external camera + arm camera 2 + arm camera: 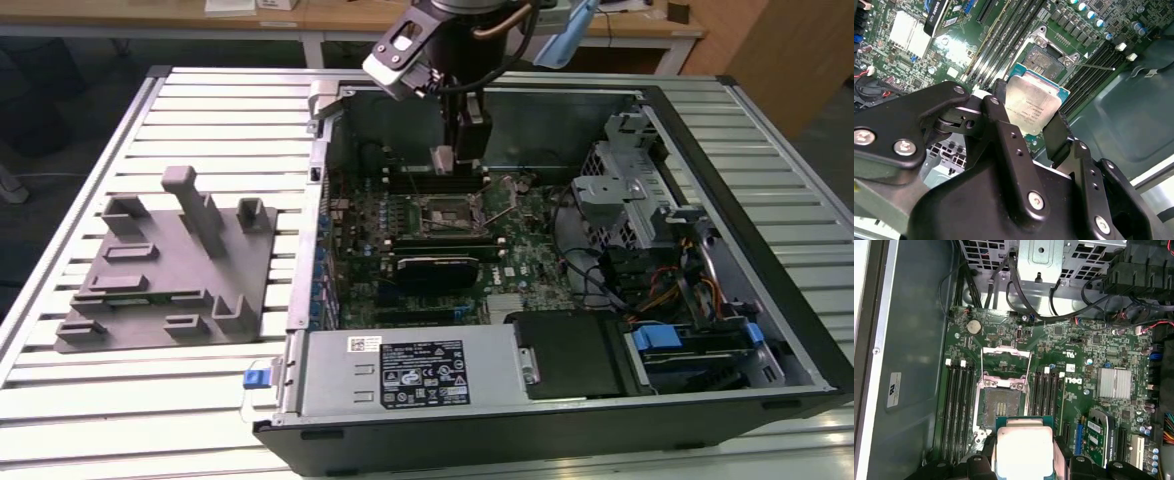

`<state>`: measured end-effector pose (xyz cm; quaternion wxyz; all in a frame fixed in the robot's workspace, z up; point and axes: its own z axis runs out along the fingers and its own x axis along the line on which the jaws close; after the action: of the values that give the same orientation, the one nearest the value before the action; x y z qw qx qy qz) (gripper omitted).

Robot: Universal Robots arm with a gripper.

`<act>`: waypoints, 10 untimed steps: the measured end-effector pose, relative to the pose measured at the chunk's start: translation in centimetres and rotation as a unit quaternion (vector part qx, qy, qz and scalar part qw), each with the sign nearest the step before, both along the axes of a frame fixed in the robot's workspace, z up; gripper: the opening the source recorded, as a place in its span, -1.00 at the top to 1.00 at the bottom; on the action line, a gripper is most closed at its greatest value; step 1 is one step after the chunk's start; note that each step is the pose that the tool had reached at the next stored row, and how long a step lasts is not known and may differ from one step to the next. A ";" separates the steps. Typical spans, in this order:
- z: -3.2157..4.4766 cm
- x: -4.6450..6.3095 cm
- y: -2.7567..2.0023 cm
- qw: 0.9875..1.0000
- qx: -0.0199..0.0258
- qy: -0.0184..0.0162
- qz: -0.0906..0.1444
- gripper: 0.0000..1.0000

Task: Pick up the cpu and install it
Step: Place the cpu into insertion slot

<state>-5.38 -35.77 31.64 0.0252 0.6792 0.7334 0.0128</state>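
The cpu (1035,102), a flat square chip with a silvery top and a pale rim, is held by its opposite edges, with my gripper (1029,117) shut on it. In the exterior view the gripper (445,160) hangs inside the open computer case (694,140), a little above the motherboard (514,235). The cpu (1024,445) hovers beside the empty black socket (1001,403), apart from it. The socket's metal frame (1005,360) is flipped open. In the second wrist view the socket (1046,61) lies just beyond the chip's far edge.
Memory slots (956,405) flank the socket on both sides. A drive cage (627,190) and cables (667,290) fill the case's right in the exterior view, and a power supply (400,375) sits at its front. A grey fixture (167,270) stands on the slatted table (200,110).
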 end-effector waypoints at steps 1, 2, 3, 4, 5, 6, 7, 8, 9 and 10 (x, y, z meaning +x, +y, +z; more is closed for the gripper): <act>-0.04 0.0 0.00 1.000 0.000 0.000 0.000 -0.08; -0.08 0.0 0.00 1.000 0.000 0.000 0.000 -0.08; -0.12 0.0 0.00 1.000 0.000 0.000 0.000 -0.08; -0.18 0.0 0.00 1.000 0.000 0.000 0.000 -0.08; -0.25 0.0 0.00 1.000 0.000 0.000 0.000 -0.08; -0.33 0.0 0.00 1.000 0.000 0.000 0.000 -0.08; -0.44 0.0 0.01 1.000 0.000 0.000 0.000 -0.08; -0.55 0.0 0.03 1.000 0.000 0.000 -0.001 -0.08; -0.66 0.0 0.08 1.000 0.000 0.000 -0.003 -0.08; -0.78 0.0 0.13 1.000 0.000 0.000 -0.005 -0.08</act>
<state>-5.37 -35.64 30.86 0.0253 0.6833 0.7296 0.0127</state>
